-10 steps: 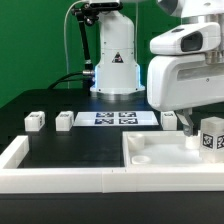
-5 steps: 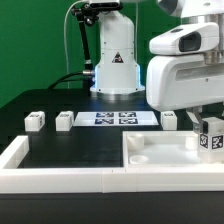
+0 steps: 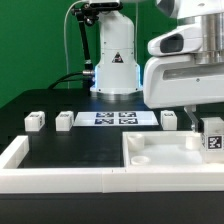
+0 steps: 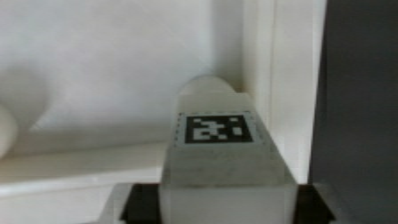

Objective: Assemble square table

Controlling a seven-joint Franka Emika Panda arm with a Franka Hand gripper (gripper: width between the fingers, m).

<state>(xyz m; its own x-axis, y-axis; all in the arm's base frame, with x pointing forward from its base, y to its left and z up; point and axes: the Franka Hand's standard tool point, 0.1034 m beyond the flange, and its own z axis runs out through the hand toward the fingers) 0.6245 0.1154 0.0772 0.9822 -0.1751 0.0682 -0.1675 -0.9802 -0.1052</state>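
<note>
Square table work centres on the held leg block (image 3: 211,137), which sits upright between the jaws of the gripper (image 4: 224,200). The jaws are closed against its two sides and grip it. It is at the near corner of the tabletop panel (image 3: 160,162) at the exterior view's right; whether it touches the panel I cannot tell. The wrist view shows the block as plain white, close beside the panel's raised rim, with a square black-and-white pixel tag on its face. The panel lies on the black table, near the front. Three loose leg blocks (image 3: 35,120) (image 3: 66,119) (image 3: 170,119) stand in a row behind it, flanking the marker board (image 3: 118,118) with its printed tags.
</note>
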